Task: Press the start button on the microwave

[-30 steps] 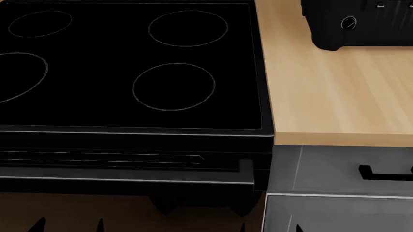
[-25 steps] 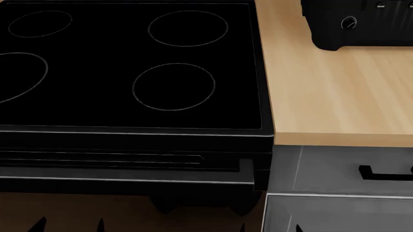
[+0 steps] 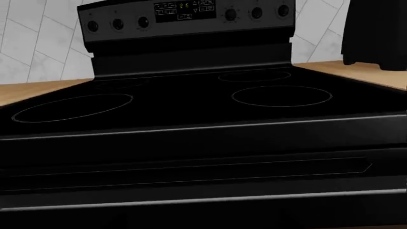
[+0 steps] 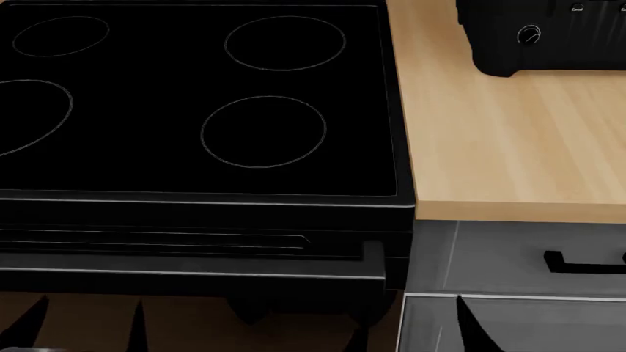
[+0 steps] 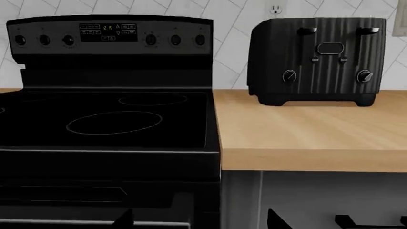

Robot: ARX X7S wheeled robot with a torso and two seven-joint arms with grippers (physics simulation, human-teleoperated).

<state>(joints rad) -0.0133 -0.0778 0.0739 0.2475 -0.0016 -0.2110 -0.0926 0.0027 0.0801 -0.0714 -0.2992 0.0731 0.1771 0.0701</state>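
Note:
The toaster (image 4: 547,37) is a black boxy appliance at the far right of the wooden counter, cut off by the head view's top edge, with a round white-outlined dial (image 4: 529,34) on its front. The right wrist view shows its whole front (image 5: 318,59), with two dials and tiny white labels. My left gripper (image 4: 83,326) shows only as two spread dark fingertips at the bottom edge, in front of the oven. My right gripper (image 4: 415,334) also shows two spread tips, low in front of the cabinet, far from the toaster. Both are empty.
A wide black cooktop (image 4: 196,103) with ring outlines fills the left; its oven handle (image 4: 196,273) runs just above my left fingertips. The wooden counter (image 4: 499,139) lies right of it, over grey drawers with a black handle (image 4: 582,264). The stove's control panel (image 5: 108,33) stands at the back.
Both pairs of fingertips have risen farther into the bottom of the head view. The toaster and the stove have not moved.

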